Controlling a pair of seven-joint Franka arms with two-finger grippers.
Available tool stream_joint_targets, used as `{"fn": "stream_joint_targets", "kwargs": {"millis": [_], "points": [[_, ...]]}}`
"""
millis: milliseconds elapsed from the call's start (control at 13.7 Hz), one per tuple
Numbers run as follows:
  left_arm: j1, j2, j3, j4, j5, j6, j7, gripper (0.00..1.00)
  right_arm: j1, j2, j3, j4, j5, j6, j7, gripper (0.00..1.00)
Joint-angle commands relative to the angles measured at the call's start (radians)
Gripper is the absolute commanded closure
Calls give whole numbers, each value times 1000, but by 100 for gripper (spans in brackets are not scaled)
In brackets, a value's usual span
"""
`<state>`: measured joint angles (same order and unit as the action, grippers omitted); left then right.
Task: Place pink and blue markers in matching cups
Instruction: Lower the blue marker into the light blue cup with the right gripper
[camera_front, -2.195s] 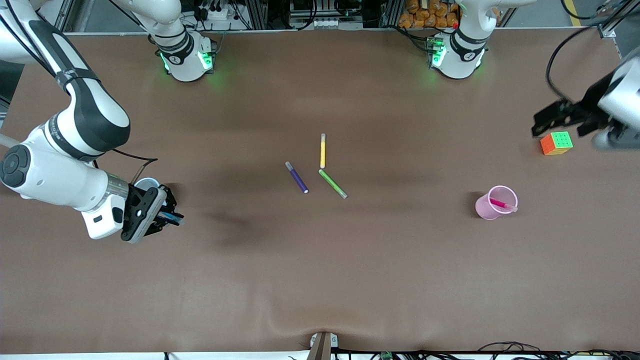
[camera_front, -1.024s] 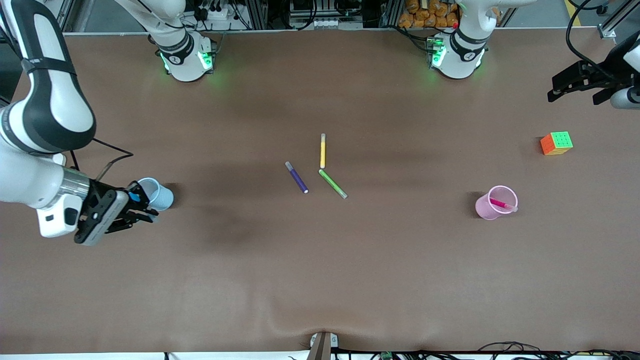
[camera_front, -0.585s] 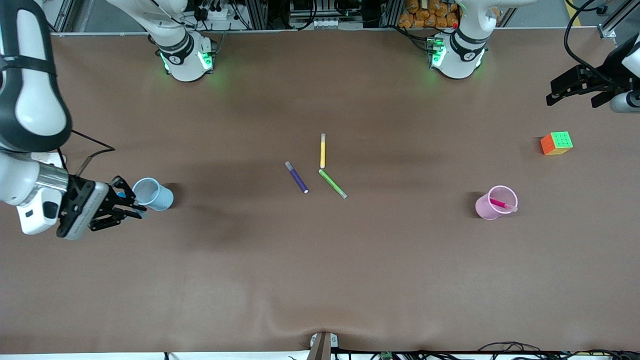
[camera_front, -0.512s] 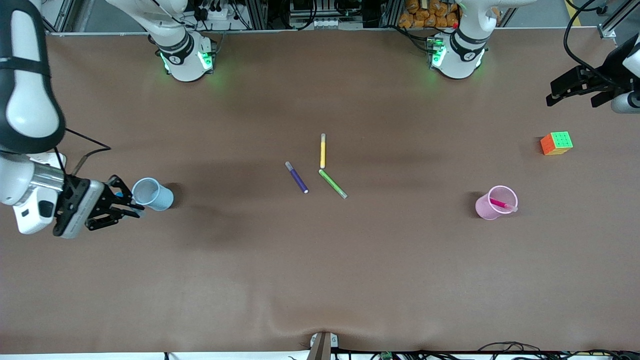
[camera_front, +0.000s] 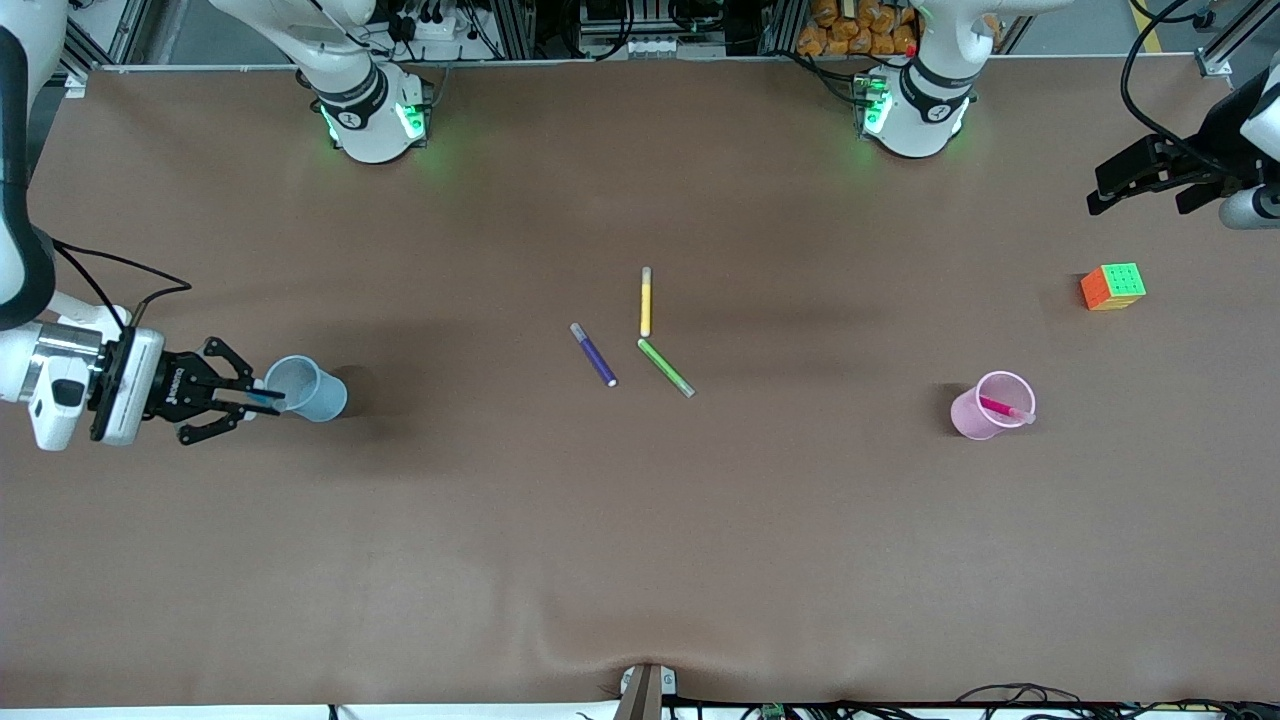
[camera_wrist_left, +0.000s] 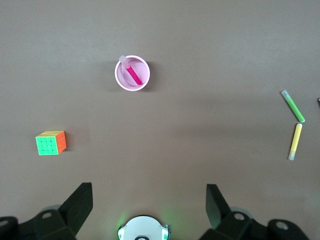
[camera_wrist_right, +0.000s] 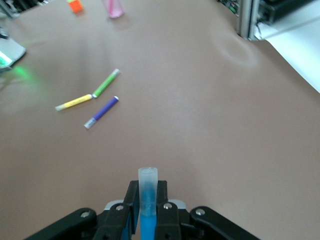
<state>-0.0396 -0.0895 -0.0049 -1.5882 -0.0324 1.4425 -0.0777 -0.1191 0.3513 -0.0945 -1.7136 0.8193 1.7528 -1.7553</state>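
The right gripper (camera_front: 262, 398) pinches the blue marker (camera_wrist_right: 147, 200) at the rim of the blue cup (camera_front: 308, 389). Toward the left arm's end from this cup, the pink marker (camera_front: 1003, 408) stands in the pink cup (camera_front: 975, 415). The left gripper (camera_front: 1150, 185) waits with fingers wide, well apart from both cups.

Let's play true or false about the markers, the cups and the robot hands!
1. The pink marker is inside the pink cup. True.
2. The right gripper is empty. False: it is shut on the blue marker.
3. The blue cup has a marker in it. False: it looks empty.
4. The left gripper is open, over the table near the cube. True.
5. The cube sits in the pink cup. False: it is on the table.
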Motion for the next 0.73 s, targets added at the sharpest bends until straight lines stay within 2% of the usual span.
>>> {"fn": "stream_joint_targets", "kwargs": {"millis": [0,293,659], "points": [[-6,0,-1,2,12,7,4,0,50,-18,-96,-40,78,-59,-122,100],[-2,5,-1,2,11,6,4,0,39,-8,-139,-103,127,-130,-335,100],[4,11,-7,2,12,1,6,0,-5,67,-139,-110,124,-211,-401,100]]}}
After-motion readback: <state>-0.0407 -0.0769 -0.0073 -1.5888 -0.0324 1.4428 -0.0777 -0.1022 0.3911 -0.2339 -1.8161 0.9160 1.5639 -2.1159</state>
